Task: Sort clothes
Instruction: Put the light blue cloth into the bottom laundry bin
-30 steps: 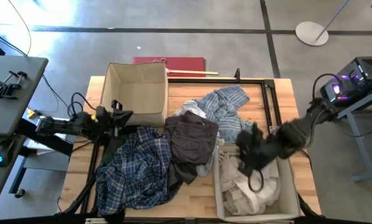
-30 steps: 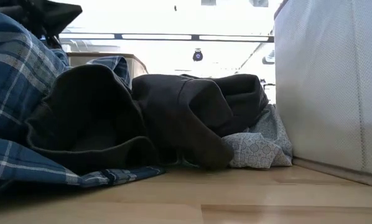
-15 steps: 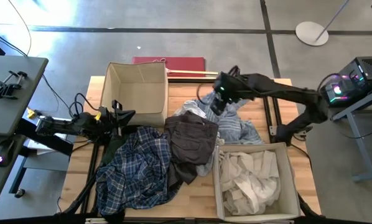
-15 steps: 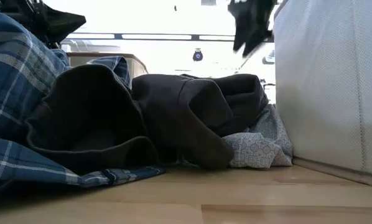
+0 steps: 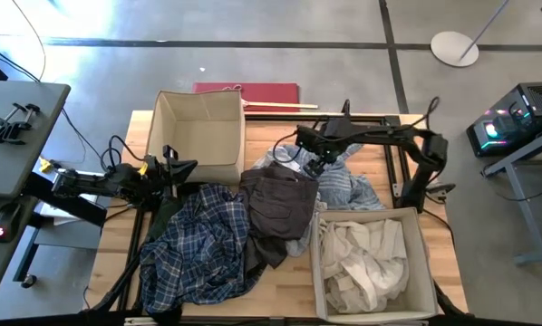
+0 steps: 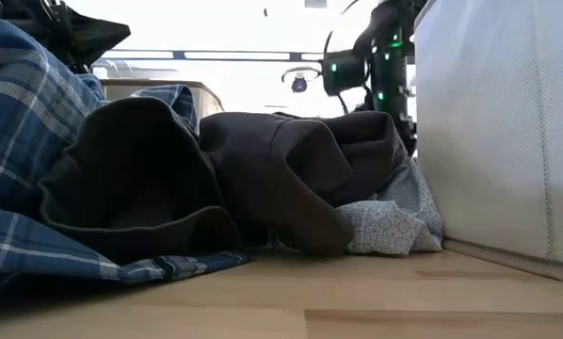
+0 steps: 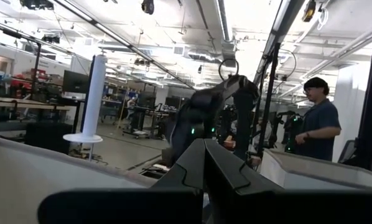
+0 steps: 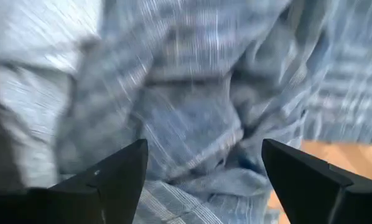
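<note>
The clothes lie mid-table: a dark blue plaid shirt (image 5: 198, 249), a dark grey garment (image 5: 280, 201) partly on top of it, and a pale blue plaid shirt (image 5: 343, 172) behind them. White garments (image 5: 366, 263) fill the right beige box (image 5: 422, 272). My right gripper (image 5: 313, 164) hangs open just above the pale blue shirt (image 8: 198, 112), a finger at each side of a crumpled fold. My left gripper (image 5: 189, 167) waits shut at the table's left, beside the empty left box (image 5: 198, 127).
A black metal frame (image 5: 393, 145) runs along the table's far right part, under my right arm. Bare wood shows at the far right corner (image 5: 414, 127) and along the near edge (image 6: 357, 311). A person (image 7: 316, 121) stands in the room beyond the table.
My right gripper has swung from above the right box toward the table's far edge and leftward, then come down over the pale blue plaid shirt. The white garments stay in the box. My left arm has kept still.
</note>
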You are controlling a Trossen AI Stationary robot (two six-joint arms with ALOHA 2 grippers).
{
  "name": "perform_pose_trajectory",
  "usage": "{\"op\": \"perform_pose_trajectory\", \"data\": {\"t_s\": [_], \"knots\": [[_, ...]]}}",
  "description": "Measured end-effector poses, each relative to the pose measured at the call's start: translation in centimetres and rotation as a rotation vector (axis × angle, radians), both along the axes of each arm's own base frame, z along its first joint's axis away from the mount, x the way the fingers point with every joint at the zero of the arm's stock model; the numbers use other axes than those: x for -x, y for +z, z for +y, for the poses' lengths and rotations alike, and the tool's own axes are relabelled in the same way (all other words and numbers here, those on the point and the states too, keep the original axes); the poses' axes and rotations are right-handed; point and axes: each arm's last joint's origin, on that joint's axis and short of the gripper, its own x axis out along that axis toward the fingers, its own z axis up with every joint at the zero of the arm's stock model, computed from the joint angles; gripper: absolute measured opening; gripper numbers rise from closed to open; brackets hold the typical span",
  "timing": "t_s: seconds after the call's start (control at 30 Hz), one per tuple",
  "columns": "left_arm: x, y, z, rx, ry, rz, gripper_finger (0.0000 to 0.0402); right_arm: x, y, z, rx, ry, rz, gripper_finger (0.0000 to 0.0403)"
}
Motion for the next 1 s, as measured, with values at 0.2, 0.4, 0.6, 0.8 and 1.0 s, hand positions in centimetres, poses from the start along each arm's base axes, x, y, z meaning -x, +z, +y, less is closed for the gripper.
{"op": "perform_pose_trajectory", "data": {"t_s": [0.2, 0.4, 0.6, 0.8, 1.0], "knots": [[0.0, 0.0, 0.0, 0.007, -0.003, -0.002, 0.0, 0.0, -3.5, 0.1, -0.045, 0.011, 0.091, 0.0305], [0.0, 0.0, 0.0, 0.007, -0.004, 0.001, 0.0, -0.4, -5.8, 0.0, -0.102, 0.037, 0.078, 0.0234], [0.0, 0.0, 0.0, 0.007, -0.004, 0.001, 0.0, -1.0, -4.8, 0.1, -0.013, 0.089, -0.002, 0.0072], [0.0, 0.0, 0.0, 0.004, -0.004, 0.002, 0.0, 0.3, 2.1, 2.2, 0.312, 0.132, -0.127, 0.0029], [0.0, 0.0, 0.0, -0.001, 0.0, 0.003, 0.0, 5.2, 12.1, 7.3, 0.561, 0.117, -0.498, 0.0011]]}}
